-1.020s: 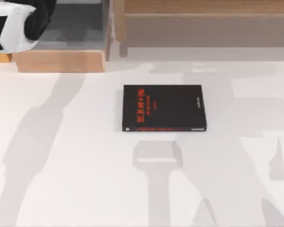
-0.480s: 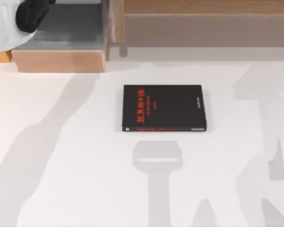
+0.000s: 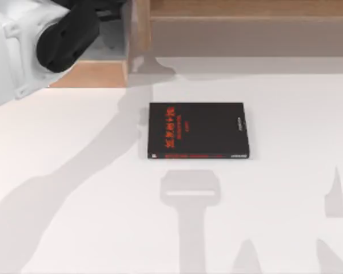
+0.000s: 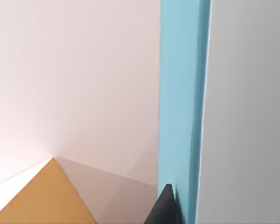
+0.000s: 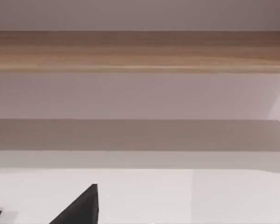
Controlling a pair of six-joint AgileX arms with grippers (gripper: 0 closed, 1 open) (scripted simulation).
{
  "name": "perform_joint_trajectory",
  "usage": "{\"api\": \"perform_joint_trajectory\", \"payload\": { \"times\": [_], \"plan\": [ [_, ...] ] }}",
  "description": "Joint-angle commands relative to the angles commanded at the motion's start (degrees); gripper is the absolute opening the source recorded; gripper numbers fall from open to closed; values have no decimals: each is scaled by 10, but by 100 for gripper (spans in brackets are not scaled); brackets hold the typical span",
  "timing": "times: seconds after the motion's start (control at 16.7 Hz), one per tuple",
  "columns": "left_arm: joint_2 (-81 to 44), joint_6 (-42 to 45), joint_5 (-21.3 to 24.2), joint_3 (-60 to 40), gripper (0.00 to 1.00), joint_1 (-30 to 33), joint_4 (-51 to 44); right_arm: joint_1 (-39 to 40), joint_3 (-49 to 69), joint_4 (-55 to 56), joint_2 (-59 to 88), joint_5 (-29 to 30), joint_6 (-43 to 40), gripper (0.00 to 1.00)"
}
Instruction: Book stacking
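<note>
Left arm (image 3: 28,45): since a second ago it has swung in over the table's far-left corner.
Left gripper (image 4: 165,207): you see it clamped on the teal book (image 4: 182,107).
Black book (image 3: 197,130): flat mid-table, unmoved.
Right gripper (image 5: 79,207): grip, you cannot tell.
Meaning: carry toward the stack has begun.

black book (image 3: 197,130) | red cover lettering, small spine text | none legible

The teal book (image 4: 182,93) runs past the frame edges; the left pincer's grip is unclear.

Glossy white left arm (image 3: 17,51) casing, rounded black segment
</note>
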State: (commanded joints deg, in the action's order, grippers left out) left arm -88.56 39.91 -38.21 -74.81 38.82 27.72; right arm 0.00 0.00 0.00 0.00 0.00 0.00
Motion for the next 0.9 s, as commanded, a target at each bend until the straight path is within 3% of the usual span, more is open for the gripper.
{"api": "perform_joint_trajectory", "payload": {
  "times": [0.36, 0.9],
  "plan": [
    [-49, 131, -63, 43, 0, 107, -73, 0, 0, 0, 0, 0, 0, 100],
    [-262, 191, -42, 95, 0, 149, -170, 0, 0, 0, 0, 0, 0, 100]
  ]
}}
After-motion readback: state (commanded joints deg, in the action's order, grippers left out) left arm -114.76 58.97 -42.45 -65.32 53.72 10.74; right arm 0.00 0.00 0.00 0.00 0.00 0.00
